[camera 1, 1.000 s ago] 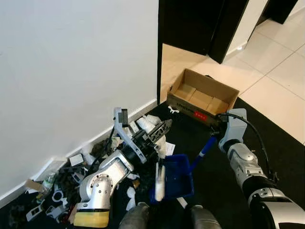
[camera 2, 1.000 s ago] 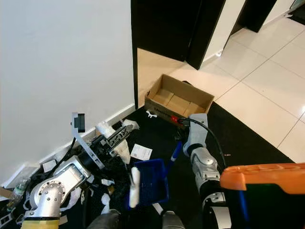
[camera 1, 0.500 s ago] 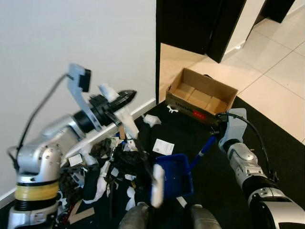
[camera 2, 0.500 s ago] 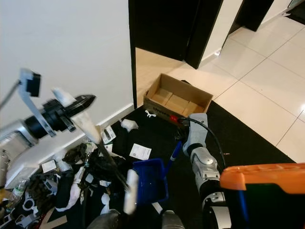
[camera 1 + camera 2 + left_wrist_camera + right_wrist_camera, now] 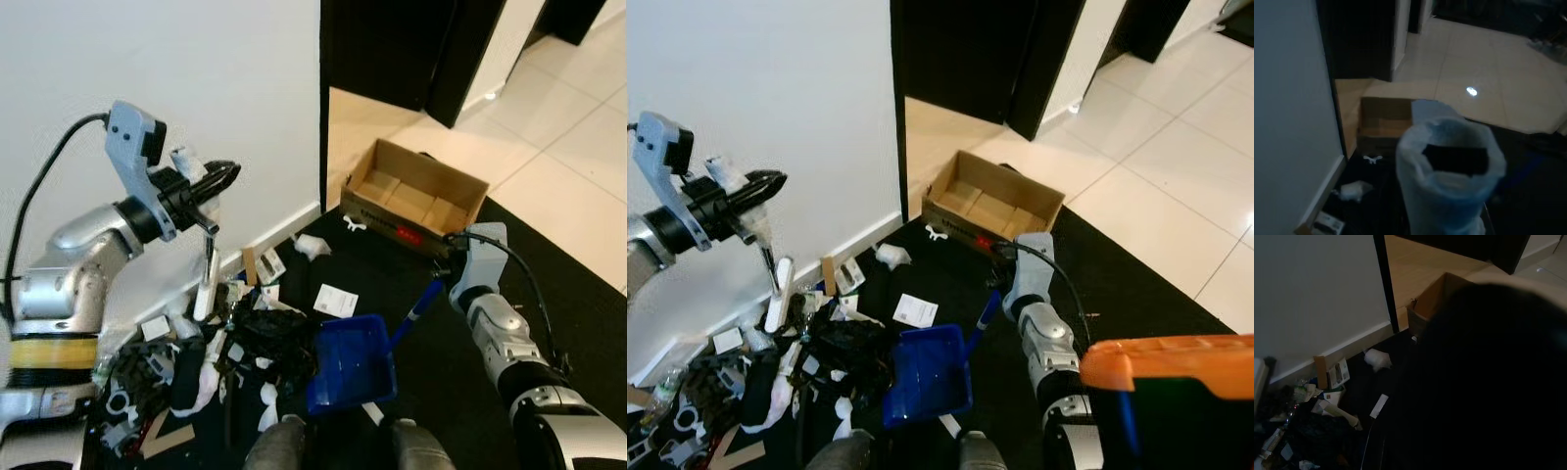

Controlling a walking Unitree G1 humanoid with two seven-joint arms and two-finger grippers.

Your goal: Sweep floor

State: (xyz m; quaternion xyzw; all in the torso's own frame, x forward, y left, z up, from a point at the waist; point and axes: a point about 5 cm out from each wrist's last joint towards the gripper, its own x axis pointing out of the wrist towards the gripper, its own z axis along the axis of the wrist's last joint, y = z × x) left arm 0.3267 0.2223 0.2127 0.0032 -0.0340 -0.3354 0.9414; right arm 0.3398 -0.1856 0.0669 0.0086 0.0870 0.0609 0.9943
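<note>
The black floor mat (image 5: pixel 549 284) lies along the white wall (image 5: pixel 147 78), and on it, against the skirting, sits a wide litter heap (image 5: pixel 211 348) of crumpled paper, black scraps, small cartons and plastic bits. It looks mixed in behaviour: light and loose for the most part, so the pieces should slide and scatter easily, though the tangled black material may drag as 1 clump. Beyond it an open cardboard box (image 5: pixel 416 201) rests by the doorway, rigid and light by the look of it. The blue dustpan (image 5: pixel 351 364) lies on the mat with its mouth towards the heap; it seems stiff plastic, light enough to skid when pushed against, so it is best held far up its blue handle (image 5: pixel 419 305). The right tool (image 5: pixel 449 266) sits at the top end of that handle, but whether its fingers are clamped on it I cannot tell. The left tool (image 5: pixel 217 181) is raised in front of the wall, closed on the white-wrapped grip of the brush (image 5: pixel 208 269), whose thin stem hangs down to a white head just above the heap. The brush looks light and stiff; a hold at the padded top gives reach but little leverage.
</note>
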